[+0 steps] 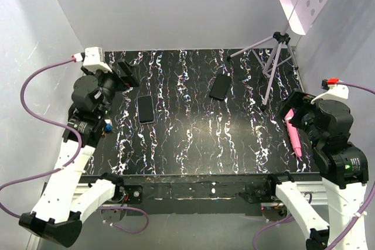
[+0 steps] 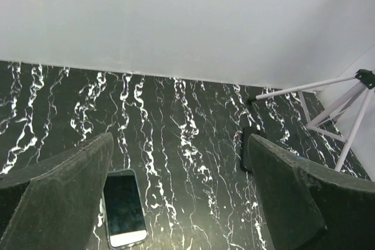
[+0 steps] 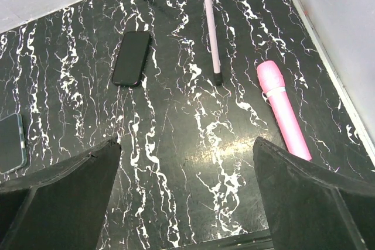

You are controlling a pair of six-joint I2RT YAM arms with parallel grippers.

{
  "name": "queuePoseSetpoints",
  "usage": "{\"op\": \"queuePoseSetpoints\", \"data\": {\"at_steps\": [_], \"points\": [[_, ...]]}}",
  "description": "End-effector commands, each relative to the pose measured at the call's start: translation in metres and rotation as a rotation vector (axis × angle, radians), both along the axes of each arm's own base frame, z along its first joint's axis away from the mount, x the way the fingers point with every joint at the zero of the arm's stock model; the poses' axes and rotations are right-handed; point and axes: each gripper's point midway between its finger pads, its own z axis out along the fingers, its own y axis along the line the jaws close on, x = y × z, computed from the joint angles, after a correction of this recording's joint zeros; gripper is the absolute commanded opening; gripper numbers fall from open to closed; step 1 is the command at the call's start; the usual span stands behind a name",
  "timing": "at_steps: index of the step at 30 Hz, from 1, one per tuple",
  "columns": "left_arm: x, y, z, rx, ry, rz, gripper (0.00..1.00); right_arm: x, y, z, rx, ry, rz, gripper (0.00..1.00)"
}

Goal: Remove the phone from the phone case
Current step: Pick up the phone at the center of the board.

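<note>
Lying flat toward the table's (image 1: 193, 144) far right, the black phone case (image 1: 221, 86) sits near a tripod (image 1: 275, 65); the phone cannot be told apart from it. A grey-rimmed phone (image 1: 146, 109) lies to its left and a pink stick (image 1: 293, 136) to its right. The left claw (image 2: 179, 140) and right claw (image 3: 186, 143) stand wide open, empty.

Black worktop (image 1: 193, 139), streaked w/ white marble-like veins, under pale grey-white walls (image 1: 176, 10). Phone case (image 1: 221, 86): plain black all over. 2nd phone (image 1: 146, 109): dark glossy screen, light grey rim. Stick-shaped item (image 1: 293, 136): bright pink, w/ a whitish band near one end. Tripod (image 1: 274, 57): pale lilac legs, black head. Left arm (image 1: 64, 174) & right arm (image 1: 345, 203): white shells, black joints. Cables (image 1: 29, 95): purple, w/ red tags (image 1: 333, 81) at the wrist ends. Left pincer (image 2: 179, 168) & right pincer (image 3: 187, 168): dull charcoal fingers, faintly speckled.
</note>
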Motion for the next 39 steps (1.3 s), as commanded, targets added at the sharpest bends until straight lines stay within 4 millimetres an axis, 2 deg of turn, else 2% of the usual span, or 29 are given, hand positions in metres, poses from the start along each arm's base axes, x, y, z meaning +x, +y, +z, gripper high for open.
{"op": "queuePoseSetpoints", "data": {"at_steps": [1,10,16,22,24,29,32,39], "points": [[0.010,-0.006,-0.022,0.014,0.136,-0.002,1.00,-0.005,0.001,0.011,0.022,-0.035,0.003,1.00],[0.044,-0.023,-0.100,0.025,0.499,0.009,1.00,-0.008,0.009,0.011,0.047,-0.032,0.042,1.00],[0.054,-0.010,-0.178,0.122,0.761,0.125,0.99,-0.006,0.013,-0.003,0.060,0.034,0.051,1.00],[0.053,-0.005,-0.273,0.154,1.037,0.126,1.00,-0.004,0.027,-0.008,0.090,0.043,0.121,1.00],[0.055,0.003,-0.293,0.169,1.088,0.158,0.99,-0.003,0.032,-0.009,0.100,0.040,0.142,1.00],[0.064,0.018,-0.318,0.181,1.154,0.238,1.00,-0.003,0.035,-0.010,0.106,0.043,0.161,1.00],[0.071,0.013,-0.331,0.132,1.185,0.205,1.00,-0.002,0.037,-0.015,0.113,0.044,0.166,1.00],[0.089,0.002,-0.345,0.111,1.224,0.158,0.99,0.000,0.040,-0.017,0.131,0.051,0.173,1.00]]}}
